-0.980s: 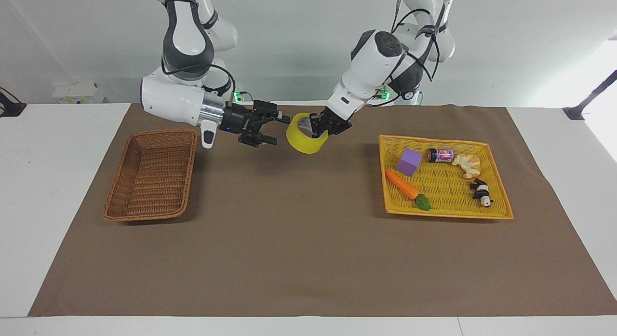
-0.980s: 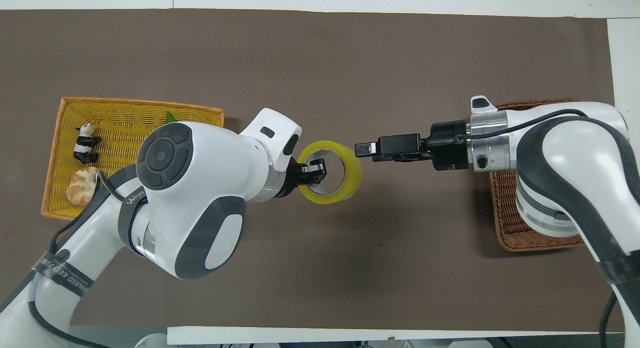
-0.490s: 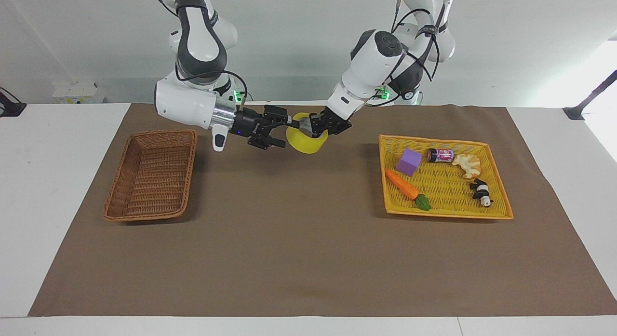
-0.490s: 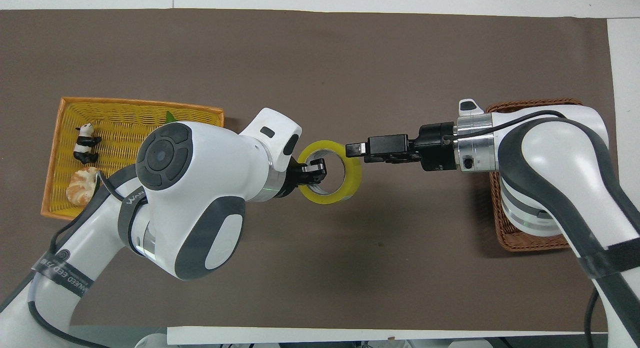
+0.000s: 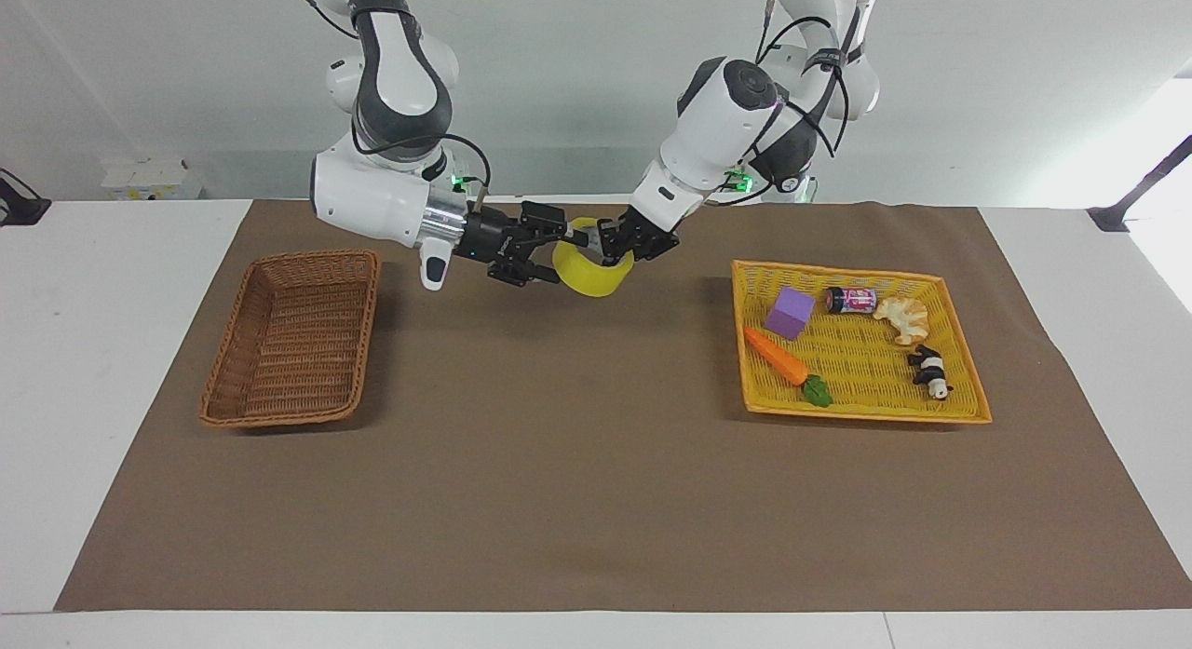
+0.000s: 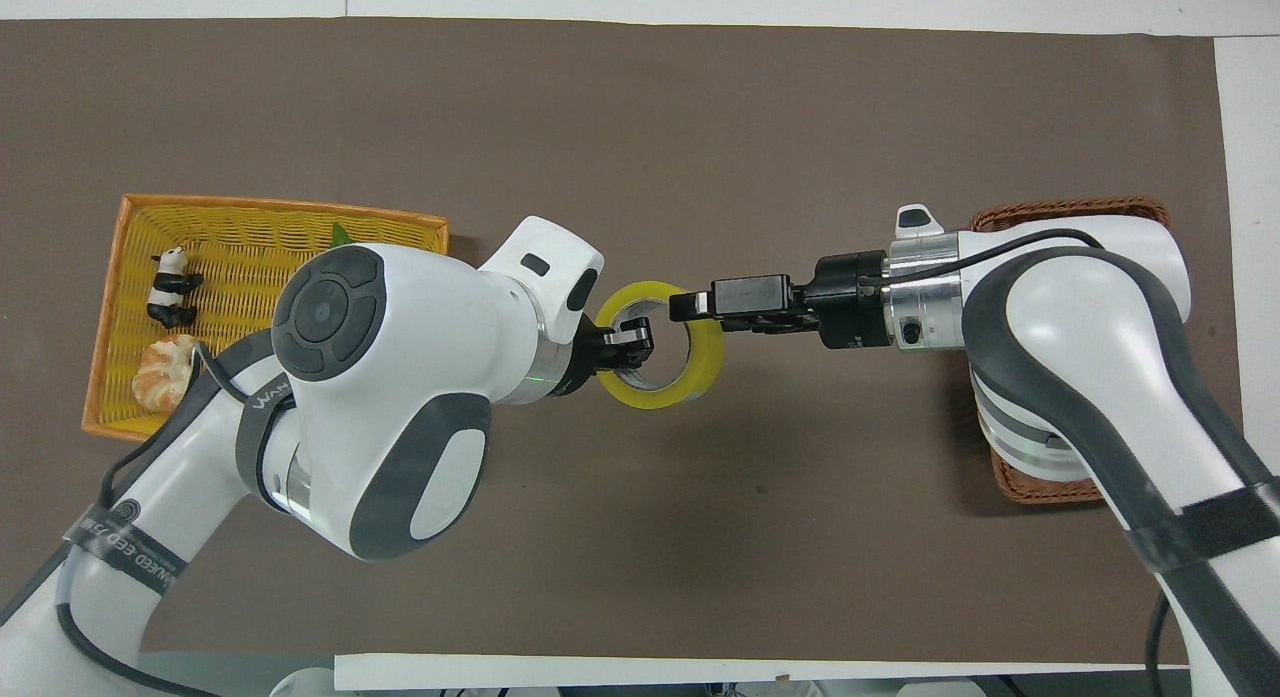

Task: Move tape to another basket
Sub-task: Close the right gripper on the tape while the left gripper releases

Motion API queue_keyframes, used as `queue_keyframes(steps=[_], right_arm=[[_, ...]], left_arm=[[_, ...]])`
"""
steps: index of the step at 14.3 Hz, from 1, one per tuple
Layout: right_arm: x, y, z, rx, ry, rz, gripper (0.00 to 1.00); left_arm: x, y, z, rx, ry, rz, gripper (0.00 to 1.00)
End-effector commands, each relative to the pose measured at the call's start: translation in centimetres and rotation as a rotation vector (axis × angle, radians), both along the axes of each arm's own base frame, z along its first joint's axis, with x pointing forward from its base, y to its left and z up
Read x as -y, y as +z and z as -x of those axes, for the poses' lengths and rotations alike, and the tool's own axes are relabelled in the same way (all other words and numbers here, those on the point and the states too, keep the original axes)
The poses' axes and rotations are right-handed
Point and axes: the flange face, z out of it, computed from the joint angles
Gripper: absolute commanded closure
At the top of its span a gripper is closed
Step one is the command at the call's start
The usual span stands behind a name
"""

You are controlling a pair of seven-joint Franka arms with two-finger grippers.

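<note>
Aloft, tape [image 5: 589,269]: clamped in left gripper [image 5: 622,243] over mat [image 5: 596,463].
Right gripper [image 5: 543,255]: fingers apart, straddling tape's right-hand rim.
Brown basket: empty.

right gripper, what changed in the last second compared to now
The right gripper has edged closer to the tape; its open fingers now straddle the roll's wall. The left gripper stays shut on the tape, held over the mat. The baskets stayed put.
</note>
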Motion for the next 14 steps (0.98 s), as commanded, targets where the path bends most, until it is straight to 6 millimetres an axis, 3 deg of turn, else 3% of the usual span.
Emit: queue_keyframes(steps=[1, 5, 6, 9, 10, 11, 12, 14], right_arm=[[0.22, -0.07, 0.12, -0.01, -0.015, -0.011, 0.07], [0.13, -0.01, 0.16, -0.002, -0.011, -0.006, 0.22], [0.15, -0.03, 0.15, 0.0, -0.01, -0.002, 0.33], [0.12, -0.14, 0.26, 0.001, 0.0, 0.003, 0.51], [0.15, -0.14, 0.23, 0.002, -0.002, 0.004, 0.67], [0.21, -0.07, 0.19, -0.004, -0.006, 0.003, 0.91], [0.19, -0.07, 0.2, -0.006, -0.006, 0.002, 1.0], [0.3, -0.07, 0.19, -0.008, -0.005, 0.001, 1.0]], left_arm=[[0.08, 0.87, 0.31, -0.001, -0.001, 0.007, 1.0], [0.05, 0.72, 0.35, -0.005, 0.001, 0.005, 1.0], [0.05, 0.7, 0.36, -0.006, 0.001, 0.004, 1.0], [0.07, 0.81, 0.31, -0.003, 0.003, 0.007, 1.0], [0.07, 0.81, 0.31, -0.003, 0.003, 0.007, 1.0], [0.05, 0.73, 0.33, -0.004, 0.003, 0.006, 1.0], [0.07, 0.8, 0.31, -0.004, 0.005, 0.007, 1.0], [0.07, 0.81, 0.31, -0.004, 0.005, 0.007, 1.0]])
